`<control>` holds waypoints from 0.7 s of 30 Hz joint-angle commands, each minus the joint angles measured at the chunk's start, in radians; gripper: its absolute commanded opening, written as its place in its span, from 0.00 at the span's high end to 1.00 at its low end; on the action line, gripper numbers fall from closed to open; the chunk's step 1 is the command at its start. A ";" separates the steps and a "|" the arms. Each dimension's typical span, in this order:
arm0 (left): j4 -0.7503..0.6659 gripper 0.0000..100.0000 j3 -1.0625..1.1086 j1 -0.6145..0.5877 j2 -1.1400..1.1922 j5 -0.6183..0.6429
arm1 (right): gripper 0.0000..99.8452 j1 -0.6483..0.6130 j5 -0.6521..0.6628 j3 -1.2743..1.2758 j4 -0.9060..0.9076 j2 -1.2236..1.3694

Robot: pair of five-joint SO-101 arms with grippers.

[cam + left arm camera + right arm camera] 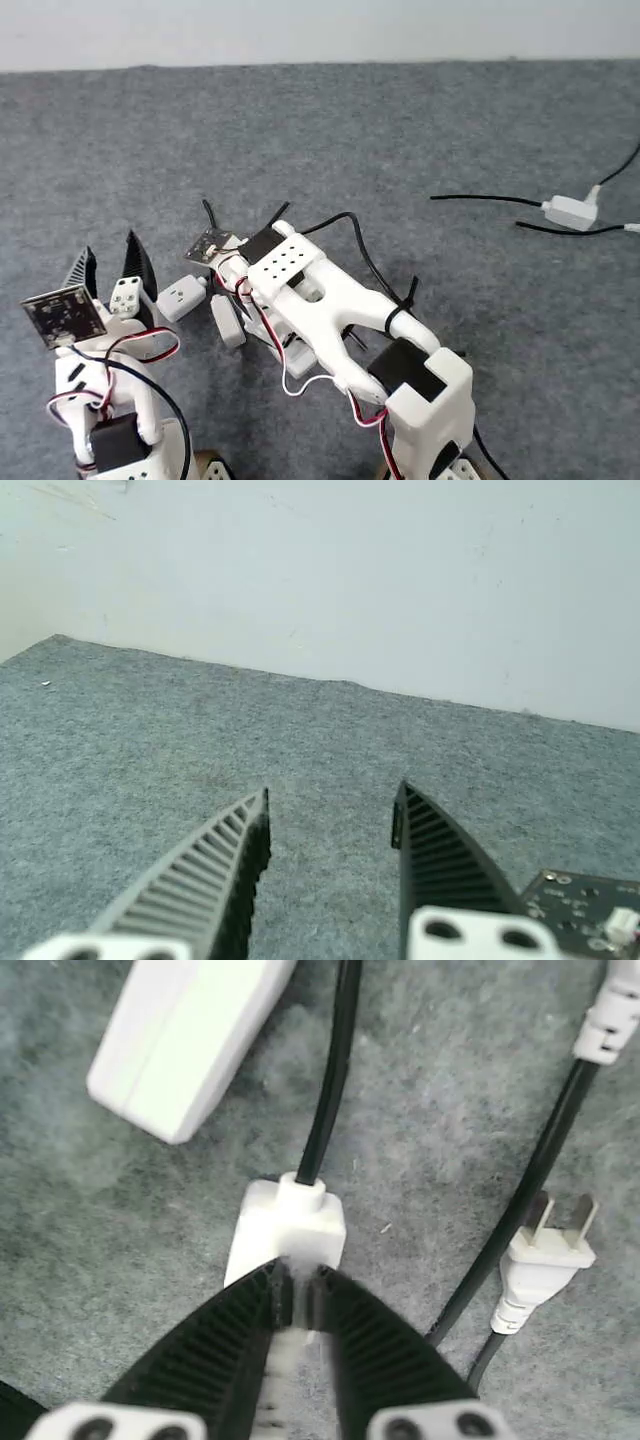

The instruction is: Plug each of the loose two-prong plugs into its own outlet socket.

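My right gripper (pixel 297 1295) is shut on a white plug (pixel 288 1222) that lies on the grey carpet, its black cord (pixel 335 1070) running away from the fingers. A white outlet block (pixel 185 1035) lies just beyond that plug. Beside them rests a loose two-prong plug (pixel 545 1255), white with a black cord. In the high view the outlet block (pixel 182 297) sits between the two arms. My left gripper (pixel 110 245) stands open at the lower left, well above the carpet, with nothing between its fingers (pixel 240 840).
A white adapter (pixel 570 212) with thin black cables lies far right on the carpet (pixel 330 140). A pale wall (pixel 400 580) borders the back. Black cords loop around the right arm (pixel 340 300) near the centre.
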 commanded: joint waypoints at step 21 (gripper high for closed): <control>-0.028 0.80 -0.015 0.006 -0.015 -0.017 | 0.53 0.015 0.006 -0.043 0.044 -0.015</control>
